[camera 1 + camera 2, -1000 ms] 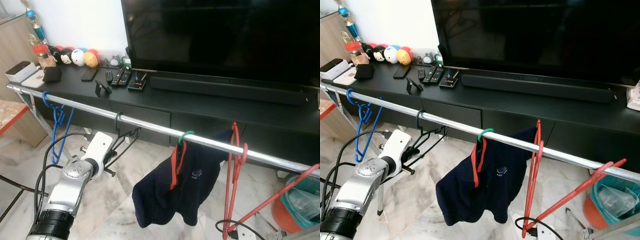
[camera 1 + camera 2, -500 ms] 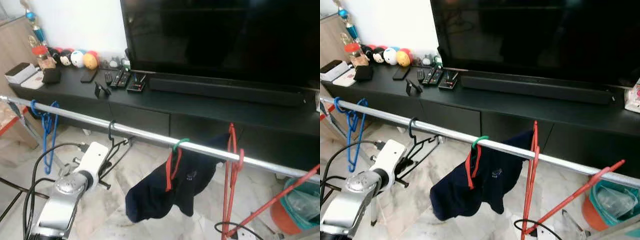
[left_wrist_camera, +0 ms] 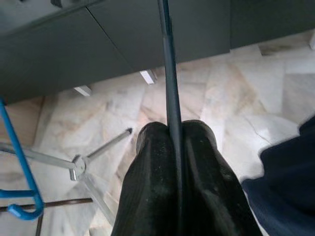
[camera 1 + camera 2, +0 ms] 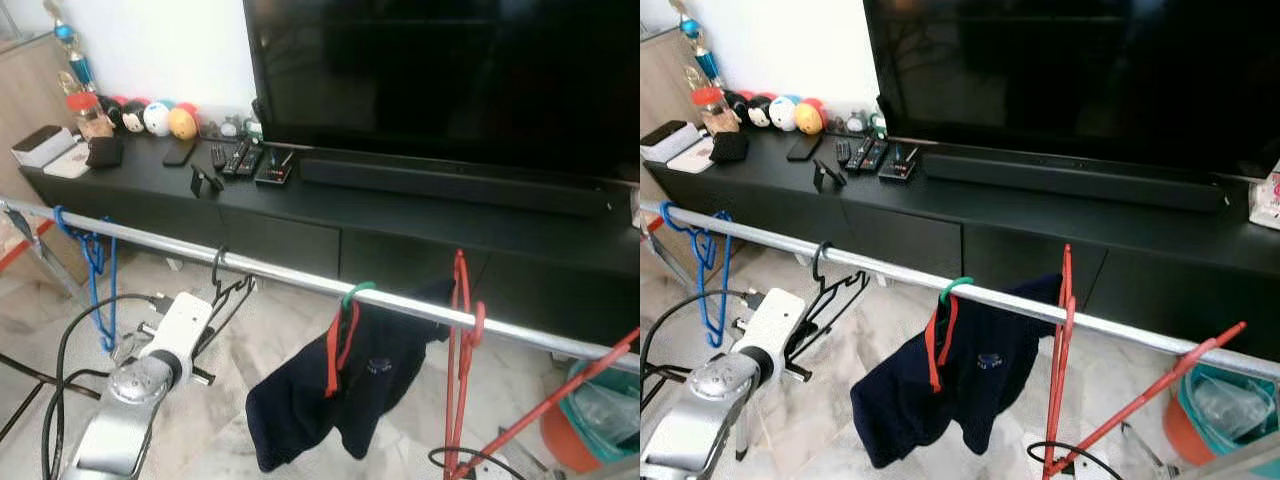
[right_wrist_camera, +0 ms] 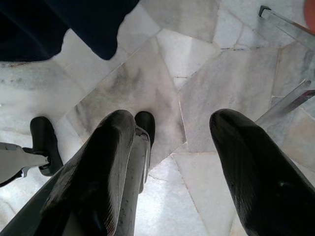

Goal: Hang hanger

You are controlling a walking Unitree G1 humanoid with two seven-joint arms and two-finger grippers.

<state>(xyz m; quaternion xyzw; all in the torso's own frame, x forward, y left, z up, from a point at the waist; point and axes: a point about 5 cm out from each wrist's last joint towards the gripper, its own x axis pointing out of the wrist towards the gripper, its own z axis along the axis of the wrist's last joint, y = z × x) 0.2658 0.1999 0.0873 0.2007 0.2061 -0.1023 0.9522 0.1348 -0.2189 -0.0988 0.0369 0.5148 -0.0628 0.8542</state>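
Black hanger (image 4: pixel 228 296), the one I'm working, has its hook over the silver rail (image 4: pixel 300 283) while my left gripper (image 3: pixel 175 147) keeps both fingers pinched tight on its thin bar just below the rail; my right gripper (image 5: pixel 170 147) hangs low over the marble floor (image 5: pixel 197 64) with its fingers spread wide and nothing between them. Along the rail I see a blue hanger (image 4: pixel 95 265) to the left, then a dark garment (image 4: pixel 345 385) and red hangers (image 4: pixel 460 370) to the right, and beyond it the black TV console (image 4: pixel 420 215).
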